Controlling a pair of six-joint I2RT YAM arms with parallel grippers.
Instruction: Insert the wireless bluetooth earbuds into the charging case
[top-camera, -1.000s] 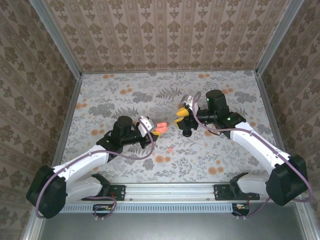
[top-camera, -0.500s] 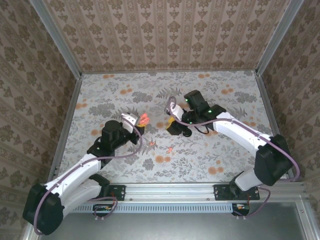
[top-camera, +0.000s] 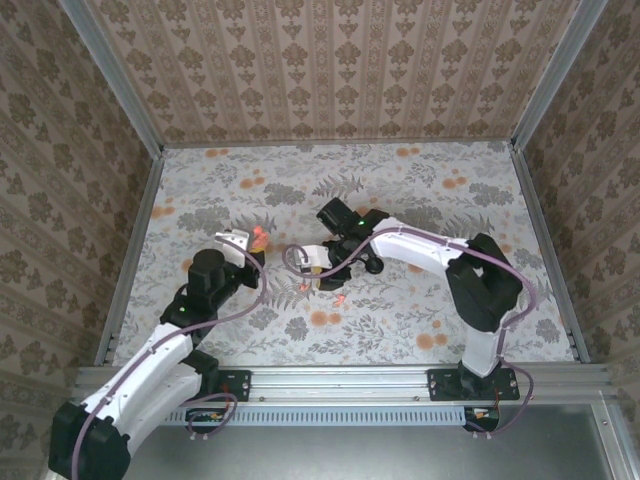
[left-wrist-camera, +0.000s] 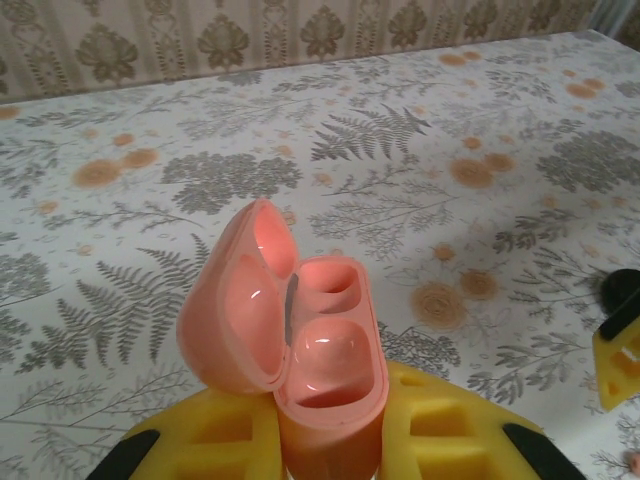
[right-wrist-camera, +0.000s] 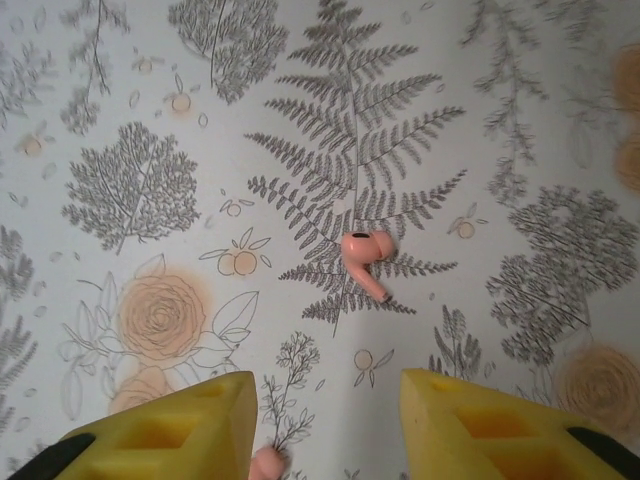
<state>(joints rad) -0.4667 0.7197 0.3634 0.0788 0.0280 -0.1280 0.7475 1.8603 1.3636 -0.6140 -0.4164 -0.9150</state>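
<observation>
Earbud first: pale pink, lying flat on the counter, apart from the case and off toward the right arm's side of it. It lies straight ahead of the tips of the right fingers and is not yet between them. It falls within the line of their gap, a little toward the finger at the picture's right in the wrist view. Its long axis runs slantwise, bulb far and to the left, stem pointing back toward that same finger. That sets it diagonal to the line along which the fingers close.

The right fingers stand parted and grasp nothing. A second earbud, cut off by the picture's lower edge, lies at the inner face of the other finger; whether it touches I cannot tell.

The case sits upright, clenched in the left fingers, with its lid swung open to one side and both wells bare.

By my reading the right arm is the nearer to both earbuds, and the left is taken up with presenting the case. The pick probably calls for the right fingers to move forward and down over the first earbud. A turn of the wrist would probably help, so the pads meet the stem squarely. A piece this small and rounded could skid or roll if caught on the slant.
</observation>
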